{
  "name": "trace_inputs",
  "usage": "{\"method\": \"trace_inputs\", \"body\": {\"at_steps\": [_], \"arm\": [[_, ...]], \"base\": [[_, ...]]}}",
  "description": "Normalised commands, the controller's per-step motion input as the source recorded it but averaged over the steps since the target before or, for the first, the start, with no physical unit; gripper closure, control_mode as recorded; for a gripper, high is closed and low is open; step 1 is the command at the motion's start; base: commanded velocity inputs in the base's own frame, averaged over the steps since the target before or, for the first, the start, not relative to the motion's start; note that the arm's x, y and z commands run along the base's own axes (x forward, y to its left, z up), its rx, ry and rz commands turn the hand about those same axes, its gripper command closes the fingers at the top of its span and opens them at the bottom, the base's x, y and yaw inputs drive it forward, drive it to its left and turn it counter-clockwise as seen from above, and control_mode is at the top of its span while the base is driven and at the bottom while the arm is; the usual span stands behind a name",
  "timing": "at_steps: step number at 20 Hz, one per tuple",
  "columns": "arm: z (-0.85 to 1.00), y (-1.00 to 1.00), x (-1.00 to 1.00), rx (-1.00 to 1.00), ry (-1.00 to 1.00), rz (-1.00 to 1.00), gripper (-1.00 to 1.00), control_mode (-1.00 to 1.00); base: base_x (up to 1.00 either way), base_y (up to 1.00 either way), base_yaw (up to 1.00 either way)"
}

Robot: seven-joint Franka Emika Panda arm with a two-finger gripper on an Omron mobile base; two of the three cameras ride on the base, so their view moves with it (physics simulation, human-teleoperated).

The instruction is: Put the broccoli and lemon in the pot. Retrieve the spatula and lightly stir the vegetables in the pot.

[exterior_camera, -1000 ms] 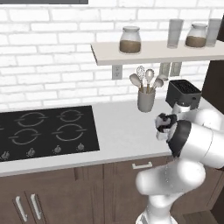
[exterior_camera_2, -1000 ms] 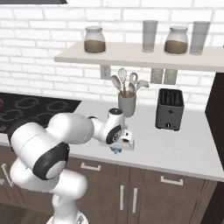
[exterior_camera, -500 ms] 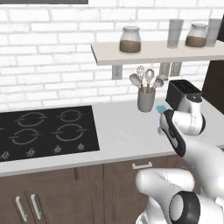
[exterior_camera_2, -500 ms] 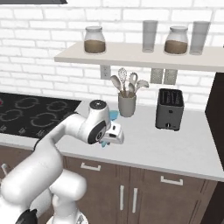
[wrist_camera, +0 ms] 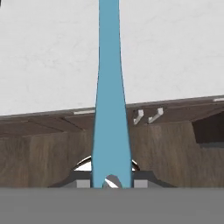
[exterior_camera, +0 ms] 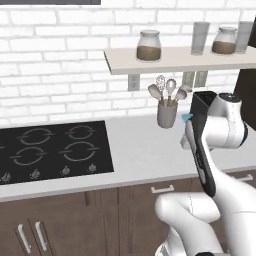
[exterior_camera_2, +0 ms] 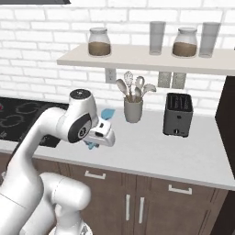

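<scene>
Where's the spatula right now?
The spatula is clamped in the tool, held above the front of the white counter. In the right base view its blue blade pokes out left of the grey utensil holder.

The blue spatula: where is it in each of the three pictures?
Left base view: a small blue tip of the spatula shows right of centre, beside the utensil holder.
Right base view: a blue piece shows at the hand, left of the utensil holder.
Hand view: it runs up the middle.
Shared landmark: the white counter.
</scene>
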Motion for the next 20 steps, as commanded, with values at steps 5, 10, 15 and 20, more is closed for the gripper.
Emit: {"method": "trace_inputs", "body": {"at_steps": [5, 10, 15, 20], "arm": [[0.63, 0.35, -0.54, 0.02, 0.1, 0.0, 1.0, -1.0], [0.03, 0.05, -0.27, 0.02, 0.11, 0.0, 1.0, -1.0], [0.0, 0.0, 0.0, 0.0, 0.0, 0.0, 1.0, 1.0], [0.0, 0.0, 0.0, 0.0, 0.0, 0.0, 1.0, 1.0]], "base": [[0.0, 0.0, 0.0], [0.0, 0.0, 0.0], [-0.44, 0.76, 0.0], [-0.06, 1.0, 0.0]]}}
